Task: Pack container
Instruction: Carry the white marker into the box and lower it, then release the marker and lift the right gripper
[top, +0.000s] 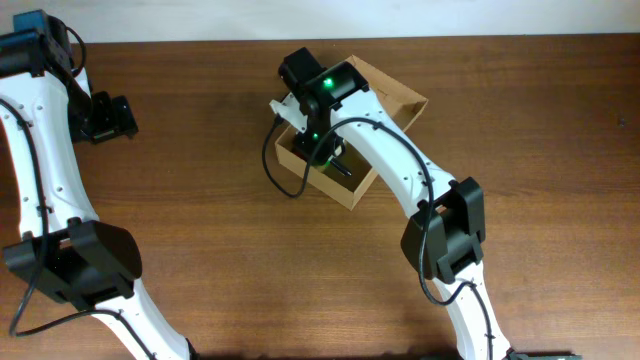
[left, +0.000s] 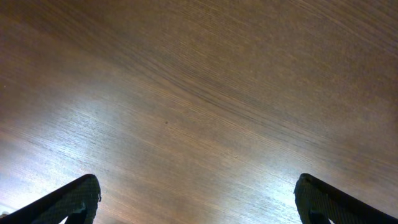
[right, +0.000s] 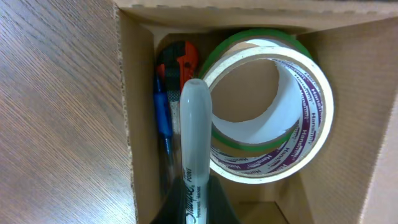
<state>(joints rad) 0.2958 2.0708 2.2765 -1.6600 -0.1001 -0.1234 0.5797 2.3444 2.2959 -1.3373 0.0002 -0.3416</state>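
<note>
A dark brown wood-grain desk (top: 200, 200) is showing in every view. One tan cardboard container (top: 400, 95) is sitting open at the desk's far middle. Lying inside it are one green tape roll (right: 261, 34), one white tape roll (right: 317, 112), one blue pen (right: 163, 118) and one orange-and-black tool (right: 177, 62). The right claw (right: 194, 204) is hanging over the container, pinching one grey marker (right: 196, 130). The left claw (left: 196, 190) is gaping wide over bare desk, far left.

A table (top: 200, 200) of dark brown wood with a fine, streaky grain fills nearly the whole overhead view. Beyond its far edge runs a thin pale strip (top: 450, 15), too narrow to tell what it is. Light from above leaves soft whitish glare (left: 81, 130) on the wood, strongest in the left wrist view.
</note>
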